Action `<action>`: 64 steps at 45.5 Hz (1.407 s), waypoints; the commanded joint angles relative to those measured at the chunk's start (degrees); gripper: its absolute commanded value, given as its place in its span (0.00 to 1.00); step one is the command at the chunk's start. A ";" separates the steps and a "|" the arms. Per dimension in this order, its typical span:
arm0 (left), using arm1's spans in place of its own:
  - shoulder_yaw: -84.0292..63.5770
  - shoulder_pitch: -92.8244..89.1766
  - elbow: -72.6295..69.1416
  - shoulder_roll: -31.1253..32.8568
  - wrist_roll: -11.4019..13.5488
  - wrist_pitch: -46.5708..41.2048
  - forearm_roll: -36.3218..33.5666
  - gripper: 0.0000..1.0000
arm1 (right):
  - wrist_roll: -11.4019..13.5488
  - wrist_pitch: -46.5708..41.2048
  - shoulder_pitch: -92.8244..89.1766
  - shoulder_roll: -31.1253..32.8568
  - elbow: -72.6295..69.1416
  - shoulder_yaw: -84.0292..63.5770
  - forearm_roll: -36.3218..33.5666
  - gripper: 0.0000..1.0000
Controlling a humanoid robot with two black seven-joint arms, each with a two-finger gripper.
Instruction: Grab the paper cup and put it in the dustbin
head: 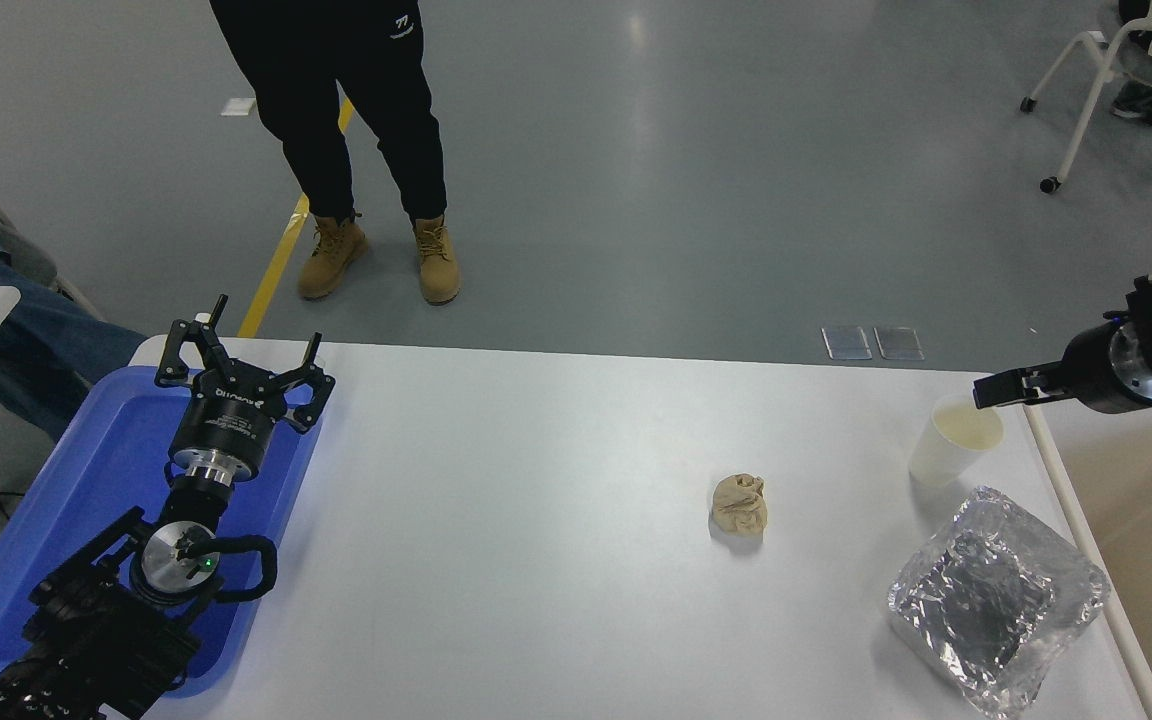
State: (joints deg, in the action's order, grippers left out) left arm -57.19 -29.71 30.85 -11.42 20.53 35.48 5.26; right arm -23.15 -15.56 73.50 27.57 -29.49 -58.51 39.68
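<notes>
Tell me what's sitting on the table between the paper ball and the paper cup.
Nothing. In the head view the table is bare between the crumpled paper ball and the paper cup; the foil bag lies nearer the camera.

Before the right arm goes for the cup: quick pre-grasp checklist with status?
1. Paper cup upright on the table, mouth open: ok.
2. Right gripper around the cup: not ok, it sits beside the rim's far right edge.
3. Right gripper opening: cannot tell.
4. Foil bag apart from the cup: ok, but close.
5. Dustbin right of the table, nothing seen inside: ok.
6. Left gripper parked over the blue tray: ok.
</notes>
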 commanded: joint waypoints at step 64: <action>0.07 -0.09 0.00 0.00 0.04 -0.06 0.01 1.00 | 6.71 9.41 -13.73 -4.72 7.96 3.05 -6.45 0.55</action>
State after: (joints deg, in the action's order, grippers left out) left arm -57.15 -29.75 30.84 -11.43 20.55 35.44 5.26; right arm -16.97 -6.27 60.15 23.08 -21.44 -55.54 33.16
